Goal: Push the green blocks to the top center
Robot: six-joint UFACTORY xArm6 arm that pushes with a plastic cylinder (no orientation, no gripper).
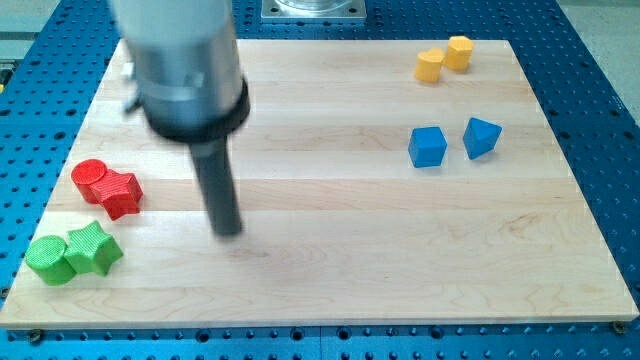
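Observation:
Two green blocks sit touching at the board's lower left: a green cylinder and a green star to its right. My tip rests on the board to the right of the green star, well apart from it and slightly higher in the view. The rod rises up to a blurred grey arm body at the view's upper left.
A red cylinder and a red star-like block touch just above the green pair. Two blue blocks lie at the right. Two yellow blocks touch at the upper right. The wooden board lies on a blue perforated table.

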